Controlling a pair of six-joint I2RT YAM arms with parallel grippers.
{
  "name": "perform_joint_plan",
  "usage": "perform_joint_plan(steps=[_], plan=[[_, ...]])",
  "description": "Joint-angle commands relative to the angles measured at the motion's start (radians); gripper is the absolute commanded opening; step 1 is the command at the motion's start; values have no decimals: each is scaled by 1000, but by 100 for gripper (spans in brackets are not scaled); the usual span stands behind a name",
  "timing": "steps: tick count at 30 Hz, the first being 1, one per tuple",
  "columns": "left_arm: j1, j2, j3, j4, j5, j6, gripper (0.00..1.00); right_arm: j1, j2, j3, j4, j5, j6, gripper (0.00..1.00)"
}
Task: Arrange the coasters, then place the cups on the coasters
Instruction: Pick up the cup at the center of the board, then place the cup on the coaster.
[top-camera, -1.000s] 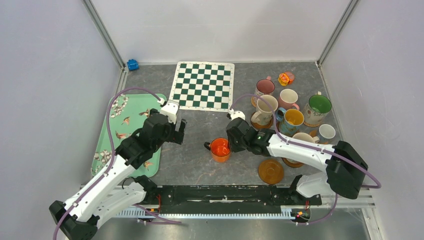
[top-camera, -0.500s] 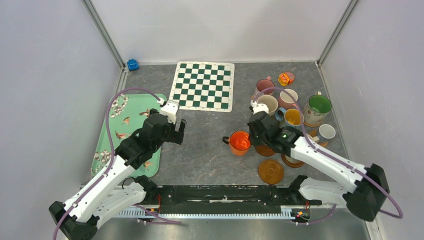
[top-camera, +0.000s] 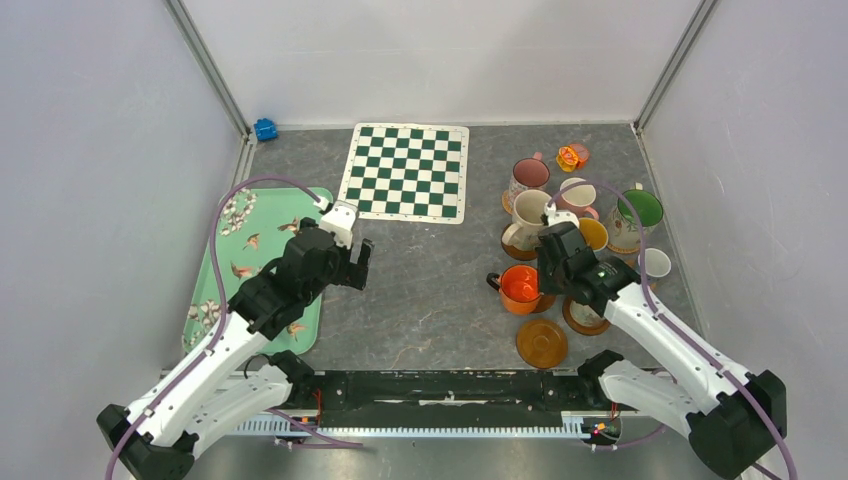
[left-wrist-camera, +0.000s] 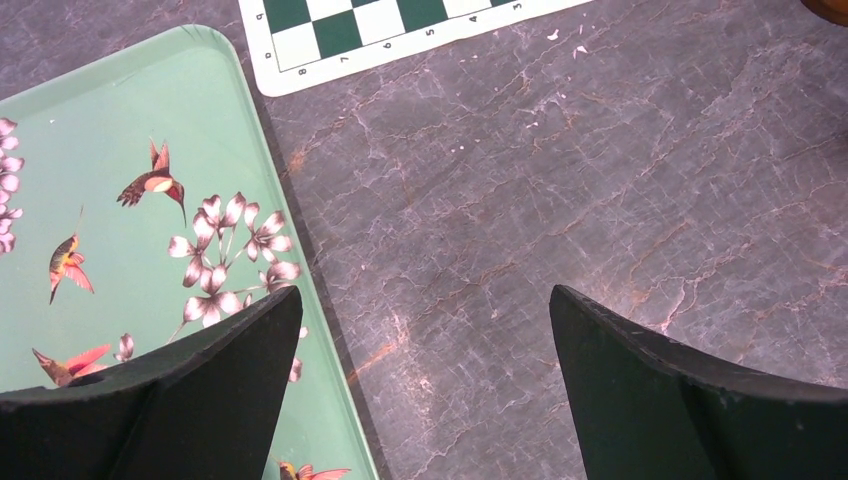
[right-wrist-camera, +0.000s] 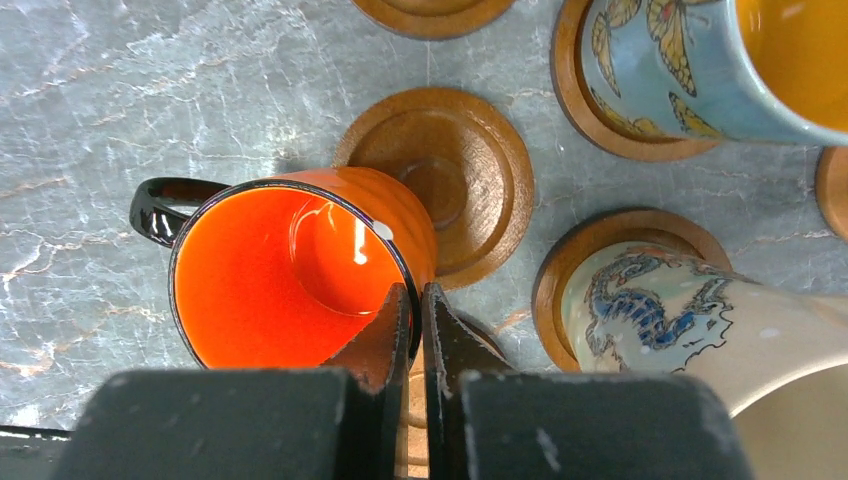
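My right gripper (right-wrist-camera: 415, 300) is shut on the near rim of the orange cup (right-wrist-camera: 290, 270), one finger inside and one outside. The cup (top-camera: 520, 285) has a black handle pointing left and hangs over the left part of a bare brown coaster (right-wrist-camera: 450, 180). Whether it touches the coaster I cannot tell. Around it, a blue butterfly cup (right-wrist-camera: 680, 70) and a cream patterned cup (right-wrist-camera: 680, 310) stand on brown coasters. An orange-tan coaster (top-camera: 541, 343) lies bare near the front. My left gripper (left-wrist-camera: 425, 300) is open over bare table beside the tray.
More cups crowd the back right: a pink-lined one (top-camera: 529, 175), a cream one (top-camera: 528, 215), a green-lined one (top-camera: 638, 215), a small white one (top-camera: 654, 264). The chequered mat (top-camera: 407, 171) lies at the back, the mint tray (top-camera: 225, 300) at the left, an orange toy (top-camera: 571, 157) far back.
My right gripper has carried the orange cup to the right, from the table's middle to the group of coasters and cups. The left arm has not moved.
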Motion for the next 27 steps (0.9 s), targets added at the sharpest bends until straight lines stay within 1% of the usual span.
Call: perform_joint_plan(steps=[1, 8, 16, 27], plan=[[3, -11, -2, 37, 25, 27, 100, -28, -25, -5, 47, -20, 10, 0], [2, -14, -4, 37, 26, 27, 100, -92, -60, -6, 46, -2, -10, 0], [3, -10, -5, 36, 27, 25, 100, -150, -61, -12, 91, -6, -37, 0], [3, -3, -5, 37, 32, 25, 100, -179, -88, -63, 159, 16, -31, 0]])
